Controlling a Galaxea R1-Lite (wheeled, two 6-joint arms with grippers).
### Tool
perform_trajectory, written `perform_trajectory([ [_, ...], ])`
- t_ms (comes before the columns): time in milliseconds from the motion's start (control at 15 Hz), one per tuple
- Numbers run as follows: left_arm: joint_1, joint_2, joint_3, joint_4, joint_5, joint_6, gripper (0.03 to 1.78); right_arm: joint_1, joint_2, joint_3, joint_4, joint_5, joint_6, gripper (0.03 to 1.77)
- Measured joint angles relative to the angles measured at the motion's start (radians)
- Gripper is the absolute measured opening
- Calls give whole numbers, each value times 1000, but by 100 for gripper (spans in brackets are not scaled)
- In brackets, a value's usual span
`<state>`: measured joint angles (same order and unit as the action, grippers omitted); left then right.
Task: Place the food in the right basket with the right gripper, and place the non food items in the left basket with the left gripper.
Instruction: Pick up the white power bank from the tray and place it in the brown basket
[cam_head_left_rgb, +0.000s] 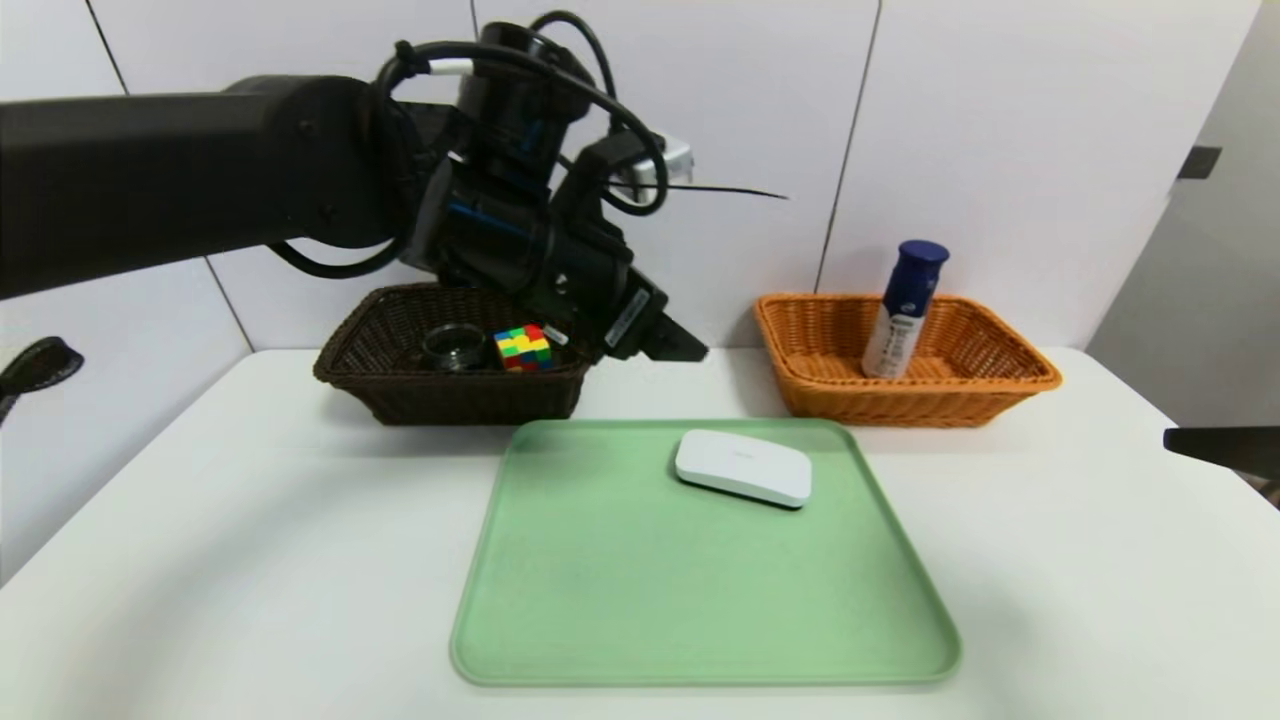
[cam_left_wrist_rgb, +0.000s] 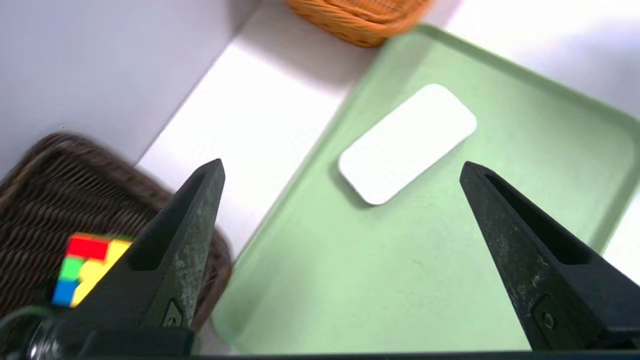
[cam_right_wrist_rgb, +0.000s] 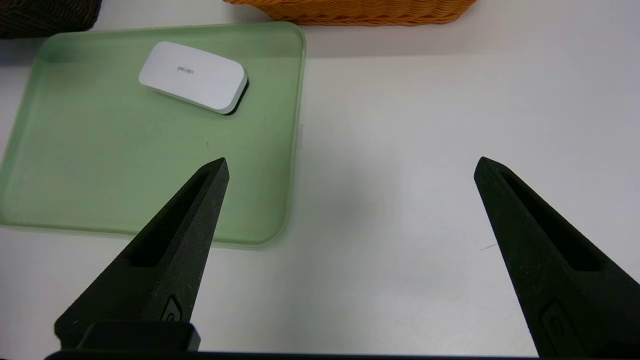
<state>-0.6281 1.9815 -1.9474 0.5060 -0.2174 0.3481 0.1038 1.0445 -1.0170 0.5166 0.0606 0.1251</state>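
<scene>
My L tool (cam_left_wrist_rgb: 342, 167), black-fingered, spread w/ nothing held, is nearer than my parked R tool at the counter's R side; flat white rounded-rectangle case (cam_head_left_rgb: 744, 467) lies on green tray (cam_head_left_rgb: 700, 580), long axis slanting, below & R of L tool.

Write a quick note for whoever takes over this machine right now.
Left hand: open, holding nothing, above the gap between the baskets.
Right hand: open, holding nothing, off to the table's right side.
Done: bottle in the orange basket; glass cup and puzzle cube in the dark brown basket.
Left: white case, on the green tray, goes into the brown basket.
</scene>
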Motion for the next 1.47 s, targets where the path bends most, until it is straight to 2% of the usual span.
perform_trajectory([
  [133, -54, 34, -3, 4, -1, 91, 167, 0, -4, 5, 0, 0, 0, 169],
  [333, -82, 88, -6, 17, -1, 245, 168, 0, -14, 13, 1, 1, 0, 169],
  [467, -99, 125, -6, 32, -9, 310, 169, 0, -22, 22, 3, 1, 0, 169],
  [933, -112, 226, -10, 18, -236, 319, 169, 0, -37, 58, 0, 2, 1, 169],
  [1200, -82, 269, -10, -63, -351, 312, 169, 0, -41, 78, -1, 0, 2, 169],
  [1467, -31, 319, -10, -173, -371, 314, 169, 0, -52, 110, -3, 0, 1, 169],
])
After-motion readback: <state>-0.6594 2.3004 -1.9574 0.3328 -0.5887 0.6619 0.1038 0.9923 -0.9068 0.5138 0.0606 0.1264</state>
